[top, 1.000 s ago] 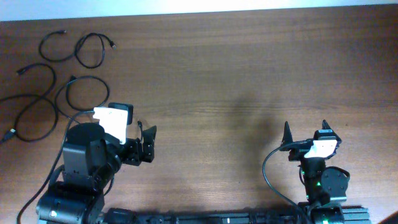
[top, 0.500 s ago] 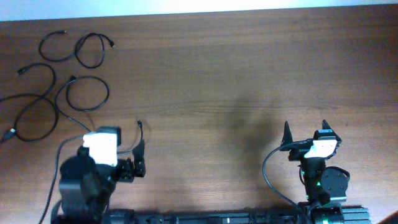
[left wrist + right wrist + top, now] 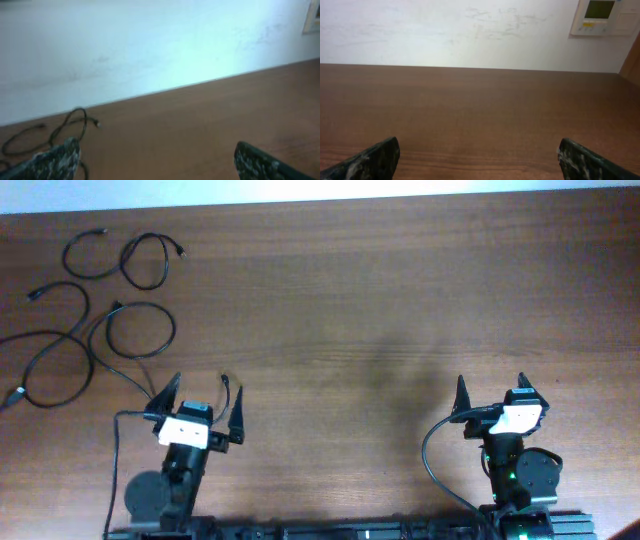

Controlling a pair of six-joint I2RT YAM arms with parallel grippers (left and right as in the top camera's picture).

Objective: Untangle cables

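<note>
Cables (image 3: 175, 328): thin black cords in loose loops with small plug tips, spread out rather than bundled. They lie on the counter (image 3: 350, 300) ahead and left of the left end effector (image 3: 209, 383), and far left of the right end effector (image 3: 490, 377). The nearest strand runs close past the left finger.

Both end effectors are released, fingers spread, nothing held.

Since a second ago the left arm has drawn back and squared up to face forward. Cables and right arm unchanged.
</note>
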